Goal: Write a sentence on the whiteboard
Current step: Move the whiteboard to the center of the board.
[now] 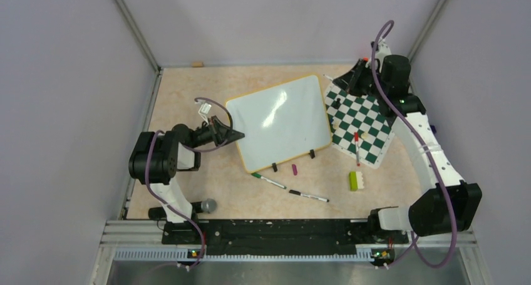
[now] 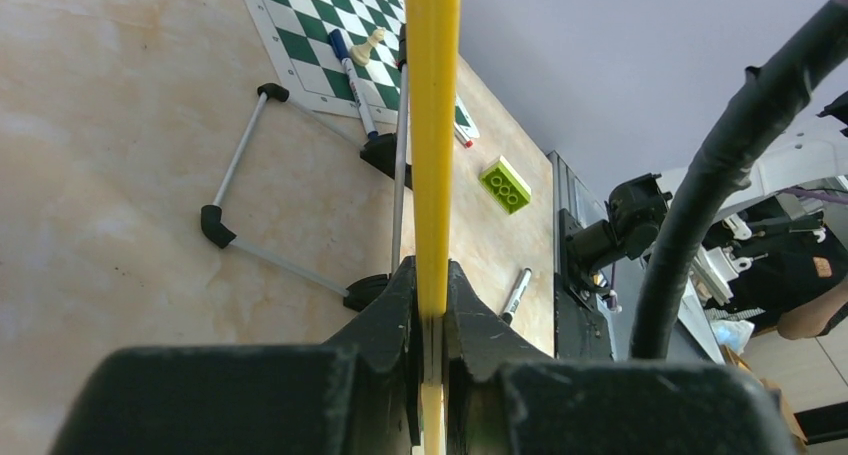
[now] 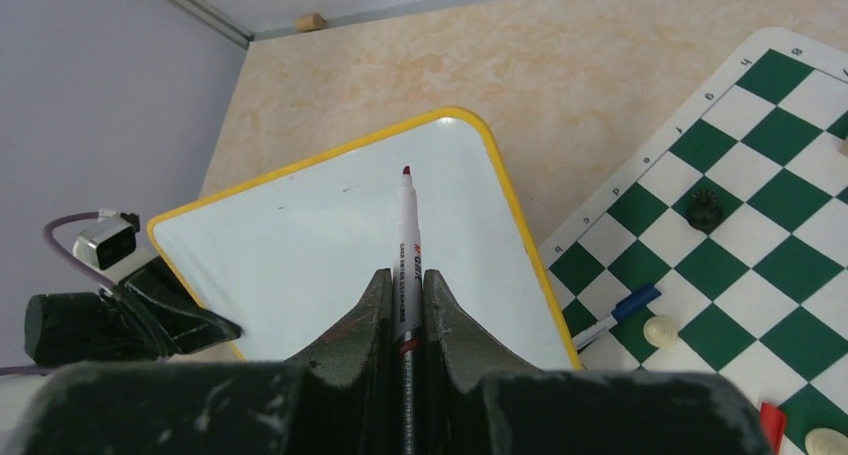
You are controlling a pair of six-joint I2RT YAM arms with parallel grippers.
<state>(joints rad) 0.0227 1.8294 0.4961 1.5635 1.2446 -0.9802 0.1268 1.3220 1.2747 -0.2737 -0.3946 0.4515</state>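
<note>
The whiteboard (image 1: pixel 282 122) is held up over the middle of the table with its yellow frame and two black clip feet (image 1: pixel 274 167). Its surface is blank; no sentence shows on it. My left gripper (image 1: pixel 235 135) is shut on the board's left frame edge (image 2: pixel 432 125), with the frame running between the jaws (image 2: pixel 431 265). My right gripper (image 1: pixel 352 78) is at the board's far right corner, above the table. It is shut on a white marker (image 3: pixel 408 245) whose reddish tip hangs above the board's surface (image 3: pixel 320 245).
A green-and-white chess mat (image 1: pixel 366 125) lies right of the board with a red-capped marker (image 1: pixel 357 145), a blue-capped marker (image 3: pixel 620 313) and chess pieces on it. Two markers (image 1: pixel 269 180) (image 1: pixel 309 196), a purple cap (image 1: pixel 294 169) and a yellow-green brick (image 1: pixel 355 180) lie in front. Walls enclose the table.
</note>
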